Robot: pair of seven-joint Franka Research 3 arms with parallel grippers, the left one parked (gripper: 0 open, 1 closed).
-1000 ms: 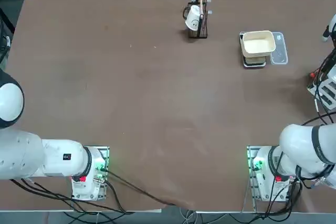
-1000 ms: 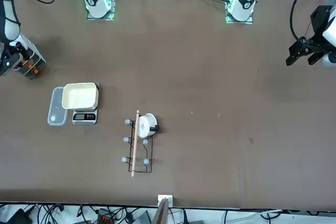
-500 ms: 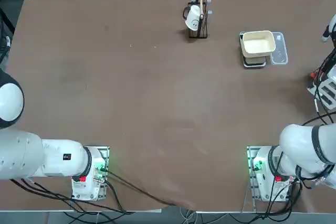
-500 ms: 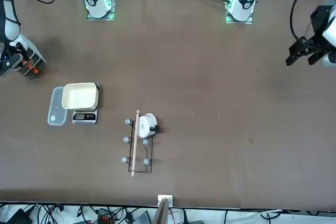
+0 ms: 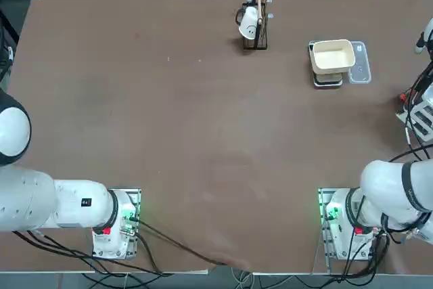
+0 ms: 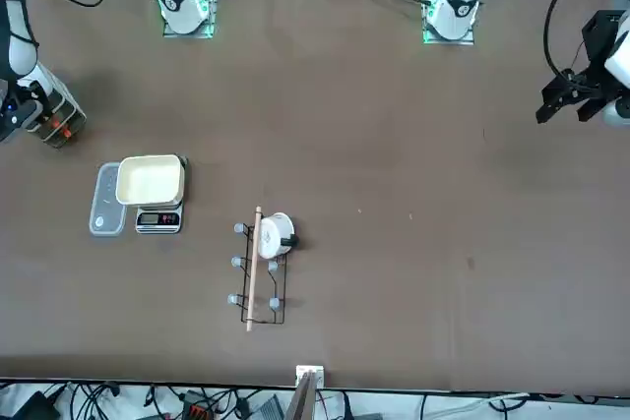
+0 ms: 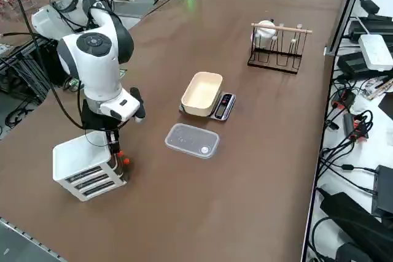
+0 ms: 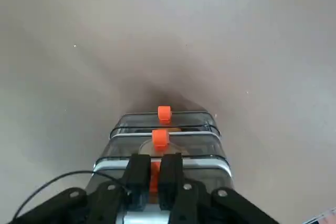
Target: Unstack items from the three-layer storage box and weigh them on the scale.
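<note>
Brown, matte and hard-looking, the broad surface [image 7: 245,170] carries everything, and I find no readable writing on it.

On it, at the robot's right side, stands the task's thing: a boxy white plastic storage box [image 7: 80,159] with three tiers of smoky see-through drawers [image 8: 178,144]. The shell looks stiff and fairly light, so a hard tug could drag or tip the whole box; the clear drawer fronts look smooth, slippery and perhaps brittle. The place to take hold is the small orange pull tabs [image 8: 160,139] down the middle of the drawers, drawn straight out with a gentle pull. The items to be weighed are not in sight. No brand or label shows on the box.

The black end effector [image 8: 155,178] is right at the nearest tab; it is nearly closed, and has hold of the tab.

Well apart from the box sits a flat dark-grey and silver scale [image 7: 225,107], bearing a cream rounded-square bowl [image 7: 202,93], light and best taken by the rim. A translucent grey rectangular plate [image 7: 192,140] lies just beside. The scale's small display and button markings are too small to read.
</note>
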